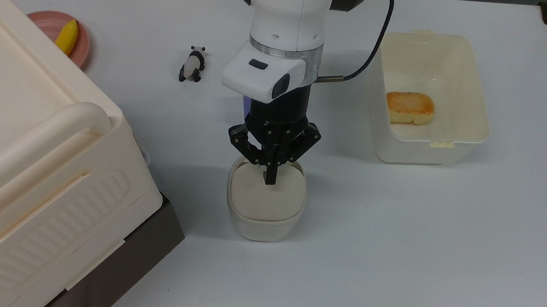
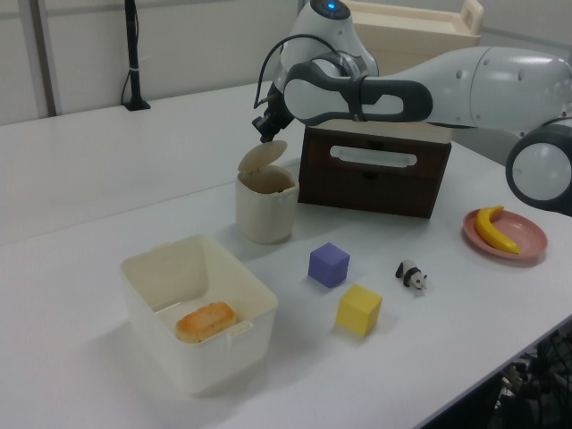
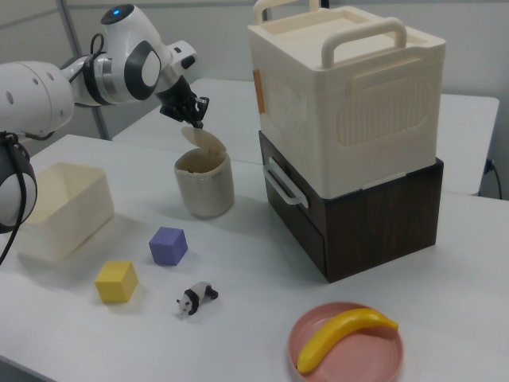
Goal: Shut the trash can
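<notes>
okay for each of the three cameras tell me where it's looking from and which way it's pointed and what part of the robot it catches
Top view: overhead, looking down on the trash can; the wrist and end effector hang over its lid.
Left view: raised above the table's edge by the open tub, facing the brown drawer box; arm links show.
Right view: raised, from the opposite side, by the banana plate, facing the arm.
Left and right views share the purple cube and panda.

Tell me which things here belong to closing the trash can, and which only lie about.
Belonging:
small cream plastic trash can
its half-lowered hinged flap lid
black two-finger gripper

Lying about:
purple cube
yellow cube
panda figurine
banana on pink plate
open cream tub
</notes>
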